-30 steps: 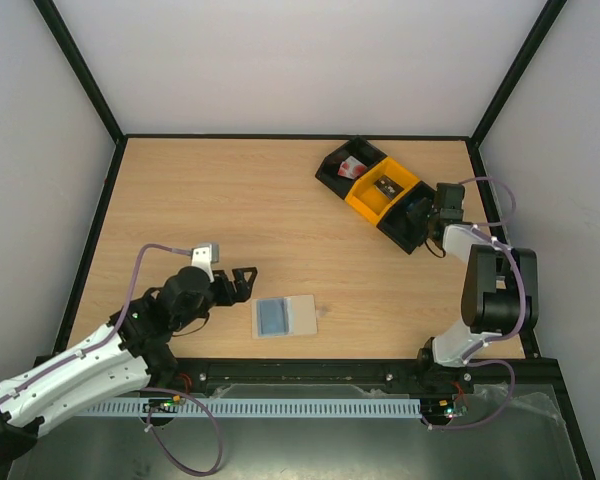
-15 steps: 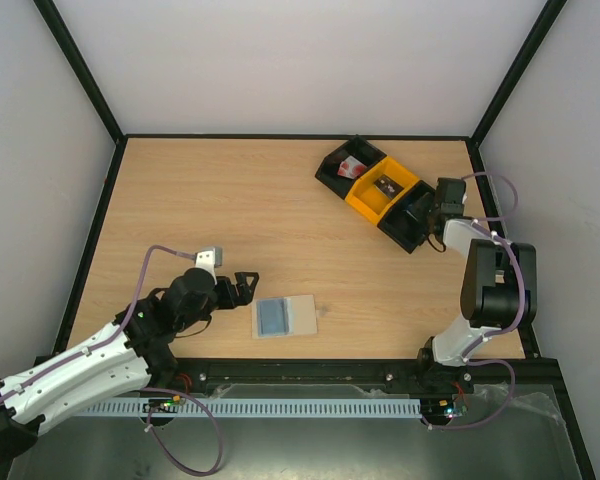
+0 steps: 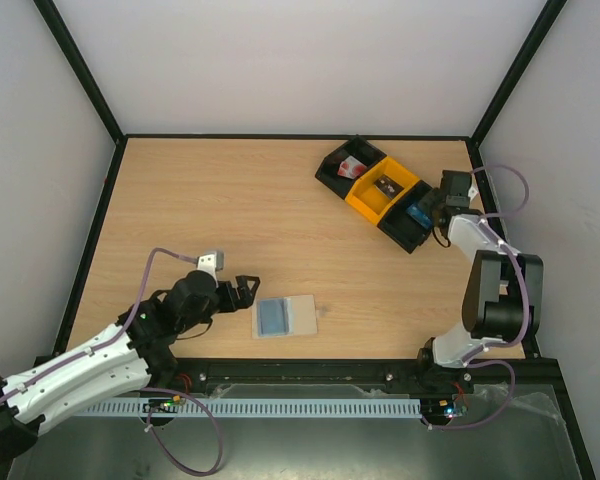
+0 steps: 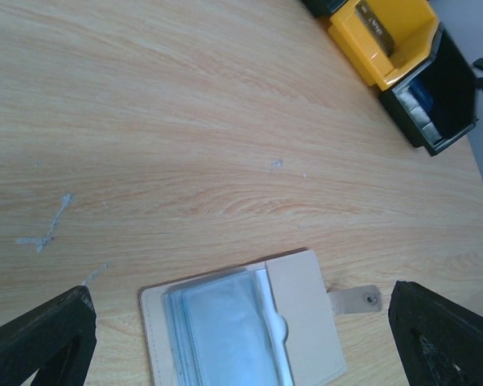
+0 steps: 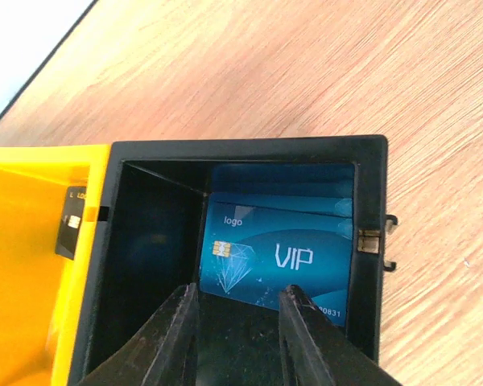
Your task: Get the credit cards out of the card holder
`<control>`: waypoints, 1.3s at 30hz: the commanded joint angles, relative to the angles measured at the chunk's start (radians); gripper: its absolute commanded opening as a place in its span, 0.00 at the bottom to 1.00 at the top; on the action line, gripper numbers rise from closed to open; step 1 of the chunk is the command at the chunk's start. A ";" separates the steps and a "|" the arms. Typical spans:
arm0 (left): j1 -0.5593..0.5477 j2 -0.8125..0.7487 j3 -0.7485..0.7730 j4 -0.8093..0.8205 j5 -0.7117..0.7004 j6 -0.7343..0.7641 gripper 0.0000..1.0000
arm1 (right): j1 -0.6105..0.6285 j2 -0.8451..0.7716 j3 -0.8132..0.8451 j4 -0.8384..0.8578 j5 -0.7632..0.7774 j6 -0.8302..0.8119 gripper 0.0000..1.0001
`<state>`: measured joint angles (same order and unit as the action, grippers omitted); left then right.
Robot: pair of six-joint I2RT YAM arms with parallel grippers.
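Observation:
The card holder (image 3: pixel 283 317) lies open on the table near the front edge, with pale blue translucent sleeves on its left half and a snap tab on the right. In the left wrist view, the holder (image 4: pixel 306 314) lies between my fingers. My left gripper (image 3: pixel 242 290) (image 4: pixel 240 299) is open and empty, just left of the holder. Bright-blue credit cards (image 5: pixel 282 245) (image 3: pixel 418 214) lie stacked in the end black bin (image 5: pixel 370 201); the top one reads "VIP". My right gripper (image 3: pixel 438 208) (image 5: pixel 237 293) is open and empty, its tips just above the cards' near edge.
A row of three bins stands at the back right: a black one (image 3: pixel 332 170) holding a red-and-white item, a yellow one (image 3: pixel 365 203) (image 4: pixel 350 48) holding a small dark item, and the end black one (image 3: pixel 405 236) (image 4: pixel 459 96). Black frame rails border the table.
My right gripper has drawn back out of the end black bin, and the blue card now shows in it. My left arm has shifted slightly toward the front edge.

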<state>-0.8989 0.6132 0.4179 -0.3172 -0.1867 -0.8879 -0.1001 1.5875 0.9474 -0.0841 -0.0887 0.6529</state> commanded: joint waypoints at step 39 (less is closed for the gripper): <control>0.145 0.163 -0.344 0.563 0.485 -0.254 1.00 | 0.732 -0.676 -0.403 -0.161 -0.101 0.256 0.34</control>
<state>-0.7815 0.8307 0.1085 0.1989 0.2588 -1.1000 0.5484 0.9207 0.5774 -0.2817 -0.2214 0.8230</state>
